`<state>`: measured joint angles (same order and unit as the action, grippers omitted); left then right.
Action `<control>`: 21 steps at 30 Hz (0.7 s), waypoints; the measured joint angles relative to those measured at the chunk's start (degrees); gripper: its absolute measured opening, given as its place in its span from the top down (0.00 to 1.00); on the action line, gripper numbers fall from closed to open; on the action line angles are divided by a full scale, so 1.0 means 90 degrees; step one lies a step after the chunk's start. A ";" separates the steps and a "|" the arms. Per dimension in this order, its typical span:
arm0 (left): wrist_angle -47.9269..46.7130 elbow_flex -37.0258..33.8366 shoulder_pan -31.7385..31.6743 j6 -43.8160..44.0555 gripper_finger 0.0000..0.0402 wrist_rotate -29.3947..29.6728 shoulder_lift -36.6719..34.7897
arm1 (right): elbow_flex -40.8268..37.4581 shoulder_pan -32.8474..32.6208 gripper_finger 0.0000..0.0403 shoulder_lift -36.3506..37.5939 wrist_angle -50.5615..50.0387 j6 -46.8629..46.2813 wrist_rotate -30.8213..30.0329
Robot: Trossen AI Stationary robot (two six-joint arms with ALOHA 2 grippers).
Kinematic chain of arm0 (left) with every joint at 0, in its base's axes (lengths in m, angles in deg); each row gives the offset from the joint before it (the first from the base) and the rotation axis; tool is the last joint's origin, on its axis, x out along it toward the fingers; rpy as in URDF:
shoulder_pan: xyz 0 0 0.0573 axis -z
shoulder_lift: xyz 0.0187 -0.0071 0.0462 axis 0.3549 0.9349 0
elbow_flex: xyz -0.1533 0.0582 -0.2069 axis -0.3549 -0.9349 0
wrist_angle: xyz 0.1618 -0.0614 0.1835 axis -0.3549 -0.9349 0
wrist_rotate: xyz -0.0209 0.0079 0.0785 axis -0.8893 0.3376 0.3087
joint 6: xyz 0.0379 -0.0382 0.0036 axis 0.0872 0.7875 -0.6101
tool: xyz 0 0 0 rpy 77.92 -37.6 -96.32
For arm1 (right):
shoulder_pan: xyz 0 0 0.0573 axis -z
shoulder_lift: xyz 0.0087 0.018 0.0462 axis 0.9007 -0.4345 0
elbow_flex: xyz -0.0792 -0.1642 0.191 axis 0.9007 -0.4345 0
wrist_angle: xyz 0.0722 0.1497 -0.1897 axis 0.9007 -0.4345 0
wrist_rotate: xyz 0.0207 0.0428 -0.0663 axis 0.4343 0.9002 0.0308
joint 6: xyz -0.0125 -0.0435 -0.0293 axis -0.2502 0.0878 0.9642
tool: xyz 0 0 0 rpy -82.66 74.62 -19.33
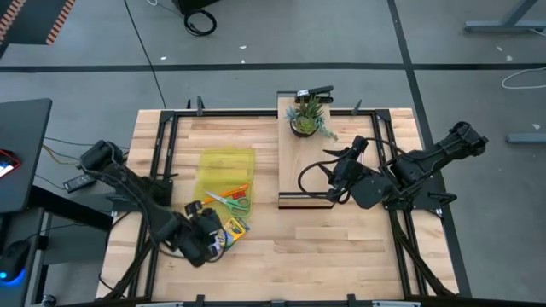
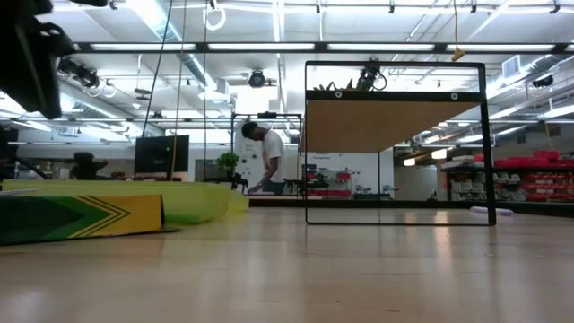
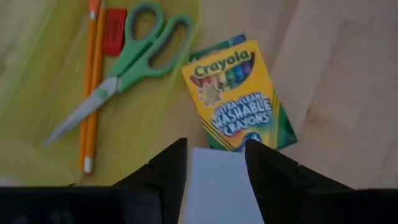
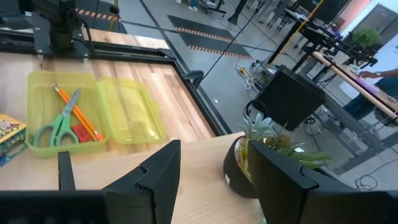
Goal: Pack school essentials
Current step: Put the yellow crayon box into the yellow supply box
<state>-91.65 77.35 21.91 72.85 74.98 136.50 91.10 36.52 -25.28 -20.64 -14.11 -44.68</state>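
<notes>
The yellow-green crayon box lies flat on the wood beside the open yellow case. In the case's tray lie the green-handled scissors, the two orange pencils and the red block. My left gripper hovers at the table's near left, just short of the crayon box, shut on the pale blue notepad. My right gripper is open above the raised wooden shelf, close to the potted plant. I cannot see the purple pen. My left gripper has the pale blue notepad between its two fingers, and the pad's side edges meet the fingers' inner faces. The fingers slant down from above. The pad's far edge overlaps the crayon box's nearer end. How far back the pad reaches is hidden by the gripper.
The raised shelf on a black frame stands at the table's far middle, with the plant on top. The case's empty lid half lies open beside its tray. Bare wood lies along the near edge. A person stands far behind.
</notes>
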 joint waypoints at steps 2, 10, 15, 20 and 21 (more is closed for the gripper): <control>-0.0312 0.0233 0.0168 0.0291 0.58 -0.0004 0.0253 | 0.0000 0.0000 0.52 0.0000 0.0037 0.0040 0.0001; -0.0842 0.1097 0.0618 0.1146 0.58 -0.0034 0.1127 | 0.0000 0.0000 0.52 0.0000 0.0055 0.0326 0.0030; -0.0645 0.1152 0.0762 0.1599 0.58 -0.0248 0.1442 | 0.0000 0.0000 0.52 0.0000 0.0078 0.0570 0.0047; -0.0520 0.1149 0.0681 0.1924 0.55 -0.0260 0.1521 | 0.0000 0.0000 0.52 0.0000 0.0122 0.0857 0.0176; -0.0436 0.1149 0.0653 0.1924 0.53 -0.0246 0.1521 | 0.0000 0.0000 0.52 0.0000 0.0129 0.0931 0.0204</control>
<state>-95.57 87.69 27.79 90.16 72.76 150.19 91.10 36.52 -25.28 -19.48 -5.73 -42.84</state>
